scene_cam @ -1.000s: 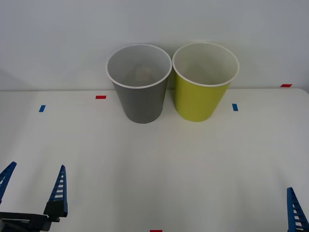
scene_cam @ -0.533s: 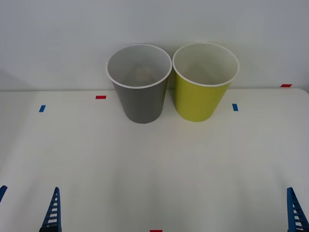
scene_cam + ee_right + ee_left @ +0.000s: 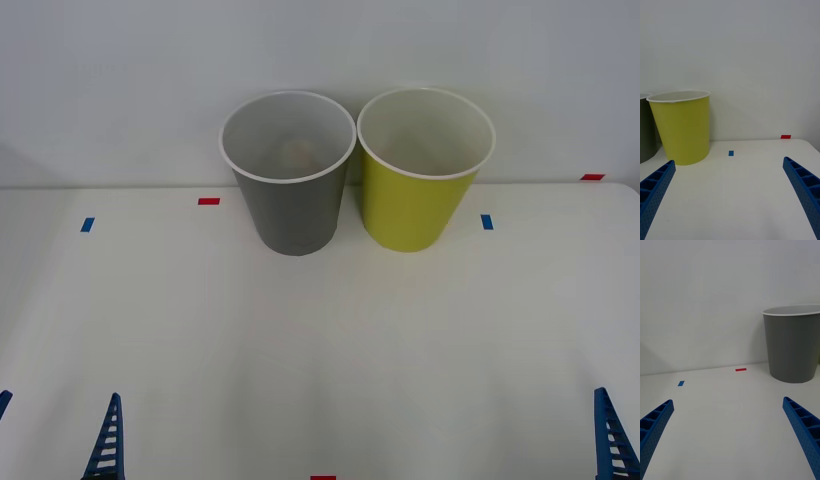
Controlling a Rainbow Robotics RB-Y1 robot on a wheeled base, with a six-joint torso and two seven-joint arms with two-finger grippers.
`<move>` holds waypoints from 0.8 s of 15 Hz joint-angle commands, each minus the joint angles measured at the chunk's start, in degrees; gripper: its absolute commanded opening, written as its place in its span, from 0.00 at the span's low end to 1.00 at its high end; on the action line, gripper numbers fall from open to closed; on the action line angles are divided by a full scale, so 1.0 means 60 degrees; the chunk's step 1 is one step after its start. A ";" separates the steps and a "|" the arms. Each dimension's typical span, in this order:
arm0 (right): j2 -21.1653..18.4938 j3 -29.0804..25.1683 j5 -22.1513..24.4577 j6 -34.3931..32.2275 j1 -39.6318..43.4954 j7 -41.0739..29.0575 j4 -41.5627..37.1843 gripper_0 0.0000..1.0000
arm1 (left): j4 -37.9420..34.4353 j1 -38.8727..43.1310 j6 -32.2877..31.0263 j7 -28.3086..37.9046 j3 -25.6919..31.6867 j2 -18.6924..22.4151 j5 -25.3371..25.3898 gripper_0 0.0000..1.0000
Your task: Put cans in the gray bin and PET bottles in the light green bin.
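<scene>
The can (image 3: 294,151) lies at the bottom of the gray bin (image 3: 295,215), where you can make out a pale shape through the open top, too dim to read any markings. The gray bin stands at the far side of the table (image 3: 320,340), against the wall, with the light green bin (image 3: 415,205) just beside it on your right, rims close or touching. Nothing shows inside the green bin from the front view, and no bottle lies on the table.

Your left gripper (image 3: 728,435) is raised at the near left edge of the table, its fingers spread wide apart and holding nothing, facing the gray bin from well back. Your right gripper (image 3: 728,195) is parked at the near right edge, fingers likewise spread and bare, looking toward the green bin. Small red and blue tape marks (image 3: 208,201) dot the table.

By the look of it, the sorting step for the can is finished and both arms are at rest. If more items come, you need one placed within reach first; otherwise there is nothing to pick, so hold both arms clear and call this run done
</scene>
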 commanded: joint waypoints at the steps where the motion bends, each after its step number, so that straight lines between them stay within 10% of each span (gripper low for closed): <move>1: 0.0000 0.0000 0.0000 0.0000 0.0000 0.0000 0.0000 1.00 | 0.0002 -0.0001 0.0003 0.0001 0.0001 0.0001 0.0005 1.00; 12: 0.0000 0.0000 0.0000 0.0000 0.0000 0.0000 0.0000 1.00 | 0.0002 -0.0001 0.0003 0.0001 0.0001 0.0001 0.0005 1.00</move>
